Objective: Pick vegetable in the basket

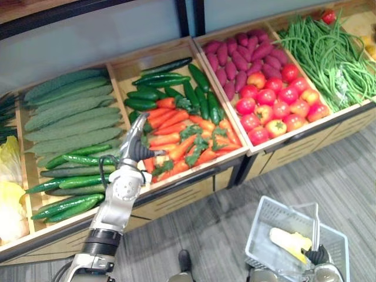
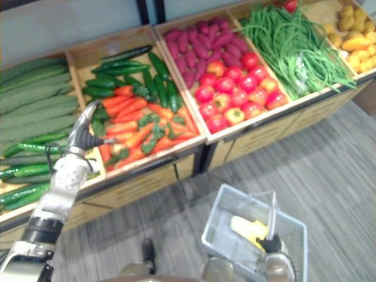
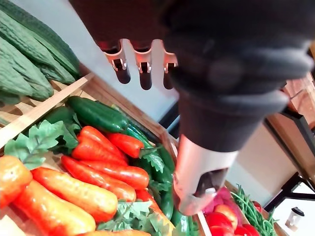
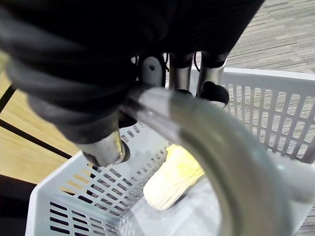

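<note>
Left arm is pointing forward, left hand (image 1: 136,144) holding fingers (image 3: 145,77) straight, thumb (image 3: 198,174) apart; right hand (image 1: 320,256) is clamping the handle (image 4: 197,123) inside curled fingers.

Open from above over the carrots (image 1: 176,138), with clear air down from the straight fingers (image 3: 143,73) of the left hand (image 1: 136,147). Bounded left by a wooden divider (image 3: 44,109), far by dark cucumbers (image 1: 161,79). Bare floor (image 1: 205,223) from shelf front (image 1: 188,191) to basket (image 1: 264,214). Basket mouth crossed by the raised handle (image 4: 206,147), open either side, down to the yellow vegetable (image 1: 291,241).
</note>
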You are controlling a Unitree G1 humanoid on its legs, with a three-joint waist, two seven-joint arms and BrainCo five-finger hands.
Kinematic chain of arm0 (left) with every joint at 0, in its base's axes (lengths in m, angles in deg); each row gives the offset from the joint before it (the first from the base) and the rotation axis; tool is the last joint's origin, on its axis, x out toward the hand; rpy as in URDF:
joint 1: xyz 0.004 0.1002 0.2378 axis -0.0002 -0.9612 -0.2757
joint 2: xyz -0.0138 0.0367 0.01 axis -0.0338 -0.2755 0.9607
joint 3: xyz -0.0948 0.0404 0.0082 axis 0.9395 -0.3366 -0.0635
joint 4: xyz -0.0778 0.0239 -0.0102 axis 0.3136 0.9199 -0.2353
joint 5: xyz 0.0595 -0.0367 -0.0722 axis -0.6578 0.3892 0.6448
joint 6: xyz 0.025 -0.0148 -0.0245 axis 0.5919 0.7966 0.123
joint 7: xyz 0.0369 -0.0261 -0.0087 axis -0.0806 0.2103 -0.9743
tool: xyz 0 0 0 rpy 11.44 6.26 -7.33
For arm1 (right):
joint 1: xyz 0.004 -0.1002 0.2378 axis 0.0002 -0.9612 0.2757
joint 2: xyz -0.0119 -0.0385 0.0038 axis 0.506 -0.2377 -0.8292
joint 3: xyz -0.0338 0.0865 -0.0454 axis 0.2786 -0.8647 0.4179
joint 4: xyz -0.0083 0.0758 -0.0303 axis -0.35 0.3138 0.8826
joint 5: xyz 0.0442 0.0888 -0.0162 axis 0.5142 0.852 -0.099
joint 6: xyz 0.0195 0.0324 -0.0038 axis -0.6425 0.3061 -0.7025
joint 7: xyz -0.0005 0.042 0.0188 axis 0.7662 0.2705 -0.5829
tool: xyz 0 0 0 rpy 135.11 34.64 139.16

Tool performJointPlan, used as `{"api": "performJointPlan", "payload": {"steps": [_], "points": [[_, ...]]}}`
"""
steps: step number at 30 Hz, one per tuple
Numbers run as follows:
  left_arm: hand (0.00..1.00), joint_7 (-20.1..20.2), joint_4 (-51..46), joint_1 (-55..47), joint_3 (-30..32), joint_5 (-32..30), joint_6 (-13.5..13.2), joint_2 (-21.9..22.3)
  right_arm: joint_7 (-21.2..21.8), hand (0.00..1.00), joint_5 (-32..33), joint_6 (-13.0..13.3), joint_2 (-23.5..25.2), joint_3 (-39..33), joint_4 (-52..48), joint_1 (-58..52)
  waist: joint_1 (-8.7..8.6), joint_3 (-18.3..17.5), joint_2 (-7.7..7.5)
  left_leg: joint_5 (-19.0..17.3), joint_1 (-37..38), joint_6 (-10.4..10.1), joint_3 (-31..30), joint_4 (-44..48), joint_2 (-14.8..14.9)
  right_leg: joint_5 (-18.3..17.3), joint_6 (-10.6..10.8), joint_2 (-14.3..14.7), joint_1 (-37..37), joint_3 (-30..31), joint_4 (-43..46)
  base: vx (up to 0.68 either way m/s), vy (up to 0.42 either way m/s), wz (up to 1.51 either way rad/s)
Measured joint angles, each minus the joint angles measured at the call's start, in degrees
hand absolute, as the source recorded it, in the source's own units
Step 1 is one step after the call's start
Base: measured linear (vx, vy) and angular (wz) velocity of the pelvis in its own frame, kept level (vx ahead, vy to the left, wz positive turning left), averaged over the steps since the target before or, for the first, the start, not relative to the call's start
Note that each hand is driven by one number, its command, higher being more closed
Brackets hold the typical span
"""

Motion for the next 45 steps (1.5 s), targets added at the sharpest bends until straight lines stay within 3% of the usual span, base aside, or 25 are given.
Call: {"api": "performJointPlan", "payload": {"steps": [10,25,31,35,45], "points": [[0.00,0.26,-0.05,-1.63,-0.50,1.54,2.14,5.57,0.03,1.00,-2.01,-0.53,0.26,-0.46,-0.03,0.15,-0.18,0.10,-0.17,0.00,0.18,0.01,0.06,0.00,0.07,0.00,0.00,0.04,0.06,0.02,0.06,0.00,0.000,0.00],[0.00,-0.70,0.08,-5.36,0.13,2.12,3.44,9.46,0.04,1.00,-2.15,-0.55,0.90,-0.38,-0.10,0.66,-0.20,0.82,-1.38,-0.01,0.02,0.00,0.23,-0.01,0.14,0.00,0.00,0.12,-0.23,0.25,0.06,0.00,0.000,0.00],[0.00,-1.05,2.40,-5.30,0.29,2.04,4.52,9.66,0.03,1.00,-2.17,-0.55,0.93,-0.34,-0.24,1.81,-0.28,1.02,-1.71,-0.01,-1.05,0.00,1.35,-0.01,0.13,0.38,0.13,0.19,-2.10,1.61,0.07,0.00,0.000,-0.08],[0.00,-1.18,3.53,-5.28,0.71,1.92,4.74,9.67,0.03,1.00,-2.18,-0.57,1.10,-0.34,-0.23,2.34,-1.39,1.23,-2.05,-0.01,-1.22,0.00,1.48,-0.01,0.12,0.44,0.14,0.19,-2.26,1.66,0.00,0.00,0.000,-0.02],[0.00,-1.05,4.19,-4.89,2.25,-1.45,6.52,9.68,0.02,1.00,-2.17,-0.84,1.47,-0.34,-0.24,2.76,-1.42,1.86,-2.78,-0.01,-1.47,0.00,2.29,-0.01,0.05,0.87,0.21,0.16,-3.28,2.66,-0.03,-0.01,0.000,-0.04]]}}
